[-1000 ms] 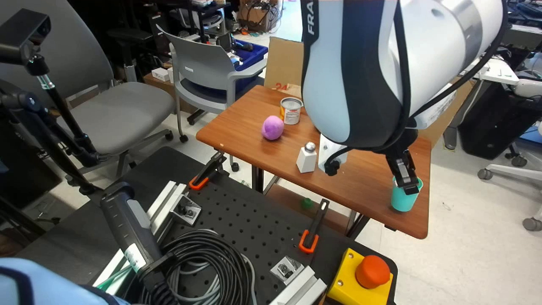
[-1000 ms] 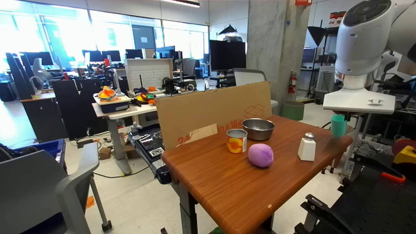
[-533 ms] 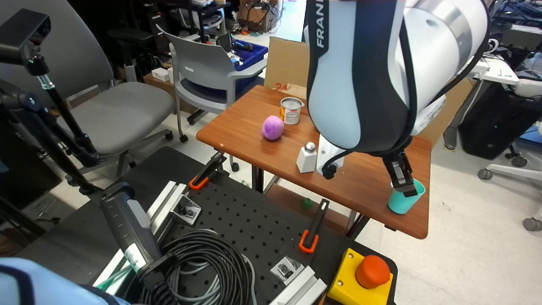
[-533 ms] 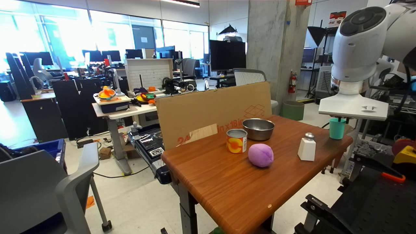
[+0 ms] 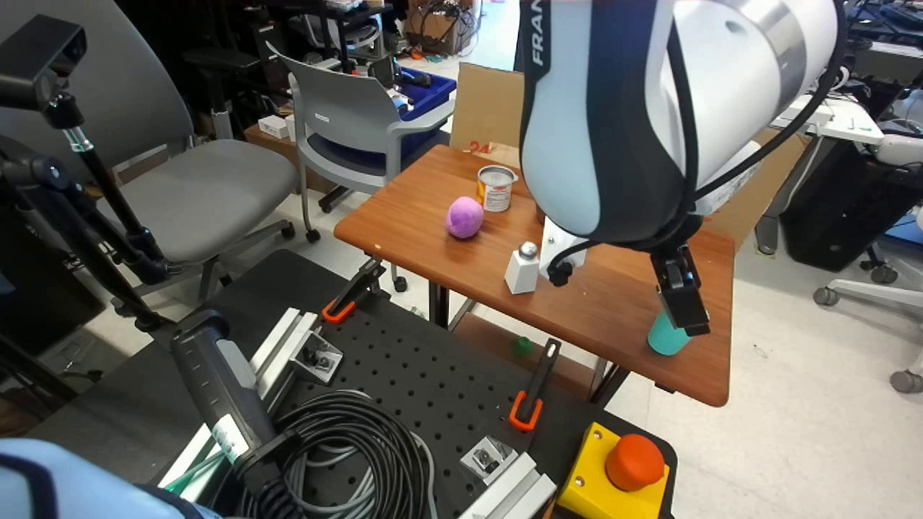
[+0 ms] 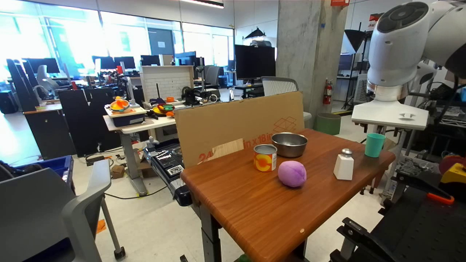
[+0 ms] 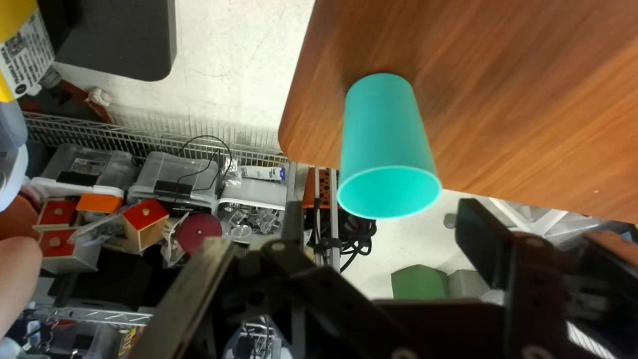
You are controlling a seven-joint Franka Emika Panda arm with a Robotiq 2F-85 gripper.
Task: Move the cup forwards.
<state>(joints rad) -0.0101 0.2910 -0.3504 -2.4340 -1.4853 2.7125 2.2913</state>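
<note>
Blue-grn cup (image 7: 385, 127) is plain, tapered, w/ wider open top.

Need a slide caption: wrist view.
Open end effector facing a tapered teal plastic cup on a brown wood-grain table.

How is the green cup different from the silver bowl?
The cup is plain teal-green; the bowl is shiny silver. The cup is taller than it is wide; the bowl is wider than it is tall. The bowl stands close to the cardboard; the cup stands away from it. Both are round and open-topped.
</note>
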